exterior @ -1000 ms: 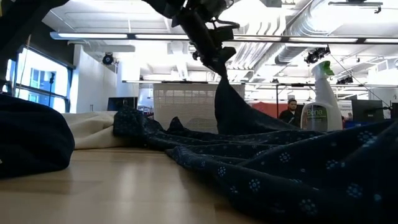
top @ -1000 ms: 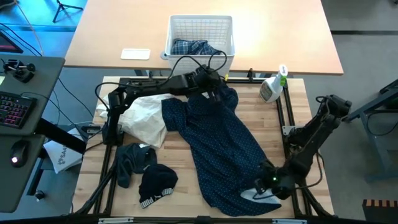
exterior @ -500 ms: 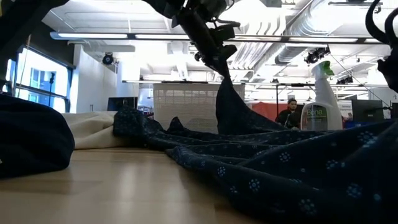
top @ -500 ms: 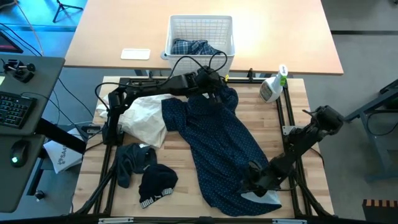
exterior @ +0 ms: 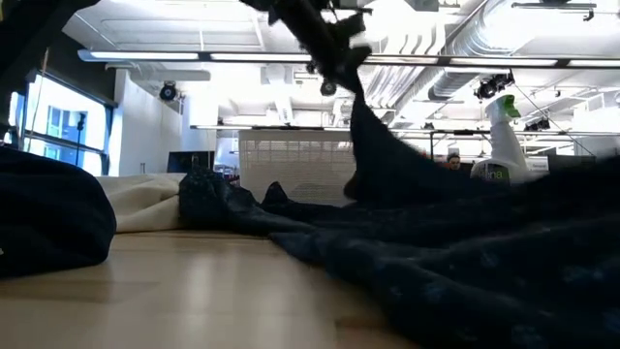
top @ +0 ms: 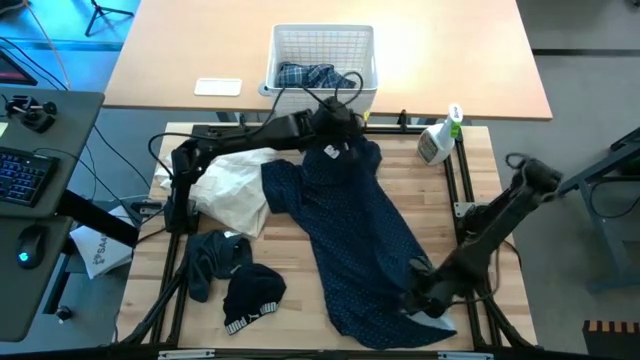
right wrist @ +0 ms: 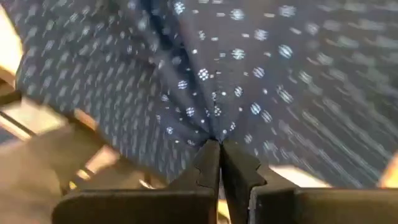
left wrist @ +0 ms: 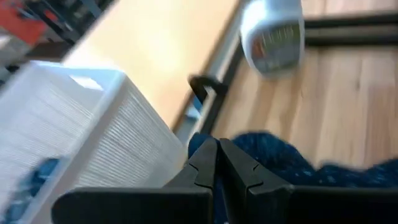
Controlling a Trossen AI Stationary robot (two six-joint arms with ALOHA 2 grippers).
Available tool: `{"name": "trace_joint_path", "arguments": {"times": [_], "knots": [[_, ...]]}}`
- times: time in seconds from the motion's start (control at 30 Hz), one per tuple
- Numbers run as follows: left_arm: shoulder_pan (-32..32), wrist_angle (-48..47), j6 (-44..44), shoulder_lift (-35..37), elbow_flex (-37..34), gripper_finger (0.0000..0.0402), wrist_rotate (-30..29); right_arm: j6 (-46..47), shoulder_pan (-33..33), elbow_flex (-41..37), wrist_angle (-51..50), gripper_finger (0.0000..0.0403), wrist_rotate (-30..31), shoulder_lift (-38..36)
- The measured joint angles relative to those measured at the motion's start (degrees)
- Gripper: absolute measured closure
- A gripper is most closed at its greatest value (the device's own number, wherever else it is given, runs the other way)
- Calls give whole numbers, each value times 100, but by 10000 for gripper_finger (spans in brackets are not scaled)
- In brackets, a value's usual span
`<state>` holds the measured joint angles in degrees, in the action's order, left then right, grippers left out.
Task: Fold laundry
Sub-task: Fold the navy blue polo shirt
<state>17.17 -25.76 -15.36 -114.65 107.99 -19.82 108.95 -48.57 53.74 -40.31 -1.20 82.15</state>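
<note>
Wooden table (top: 290, 255) slats carried the navy dotted shirt (top: 360, 235), sprawled from basket (top: 322, 50) side to near edge. It looked limp and light. Left pincer (top: 335, 132) pinched its far end, right pincer (top: 415, 300) its near hem; corners seemed the best holds.

Bright overhead room lighting; ceiling glare in low view; wrist views motion-blurred
</note>
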Motion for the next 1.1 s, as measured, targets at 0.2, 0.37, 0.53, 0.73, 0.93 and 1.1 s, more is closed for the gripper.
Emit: {"name": "trace_joint_path", "arguments": {"times": [0.2,0.37,0.53,0.73,0.93,1.1], "knots": [[11,170,-175,29,675,401,-146,-572,-428,1017,-527,401,839,-768],[17,301,-277,36,870,401,-183,-1721,-678,1228,405,402,2383,-994],[69,506,-263,-63,885,401,-172,-414,-828,1213,-989,402,1747,-983],[259,1535,-82,-350,878,401,278,1040,-1245,1290,-2715,402,869,-1017],[139,581,-428,-71,880,401,-75,420,-1257,1435,-1337,403,1993,-993],[214,-1068,23,-15,803,401,-164,-1343,-743,1444,343,403,2649,-589]]}}
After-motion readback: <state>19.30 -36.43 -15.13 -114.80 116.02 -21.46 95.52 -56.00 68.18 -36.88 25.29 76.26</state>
